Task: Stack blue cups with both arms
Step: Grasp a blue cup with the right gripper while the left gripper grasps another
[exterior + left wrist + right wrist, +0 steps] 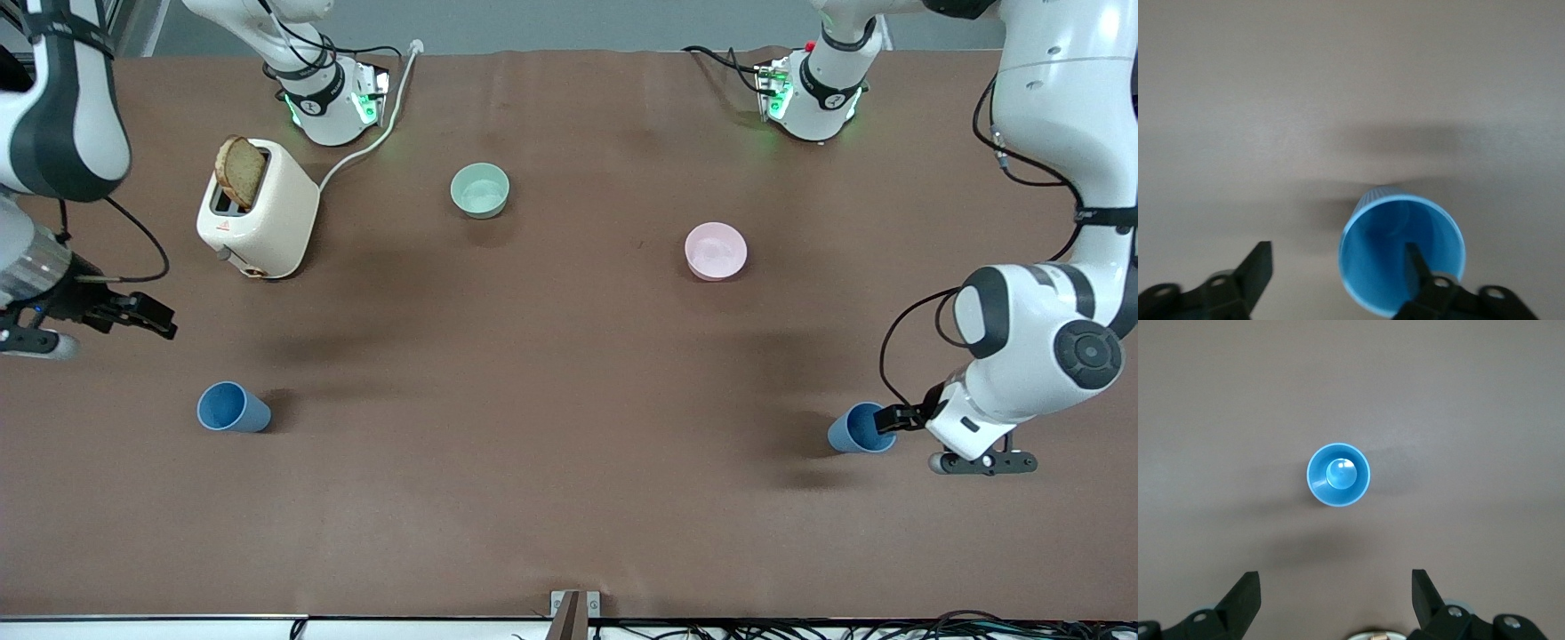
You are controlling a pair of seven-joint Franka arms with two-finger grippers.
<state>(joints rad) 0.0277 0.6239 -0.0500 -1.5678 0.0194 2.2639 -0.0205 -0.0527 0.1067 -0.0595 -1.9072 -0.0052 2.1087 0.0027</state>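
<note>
I have the left claw (892, 418) down at the blue cup (859, 428) standing upright at the left arm's end of the surface (551, 498), near the front camera; its fingers are spread wide, and in the left wrist view one fingertip (1415, 263) sits inside the cup's (1401, 257) mouth while the other (1258, 267) stays outside the wall, so nothing is gripped. The second blue cup (231, 408) stands upright at the right arm's end, about as near the camera as the first and well apart from it. My right claw (147, 316) hangs above bare surface at that end, spread wide and empty; the right wrist view looks straight down into this cup (1338, 475) with both fingers (1245, 597) clear of it. Farther from the camera I see a cream toaster (258, 211) with a slice of bread (240, 171) standing up out of its slot, its cord (382, 124) running toward the far edge of the surface. A pale green bowl (480, 190) and a pink bowl (716, 251) sit upright in the middle band, well apart from each other and from both cups. Between the two cups the brown surface lies open, and each cup has bare room all around it.
</note>
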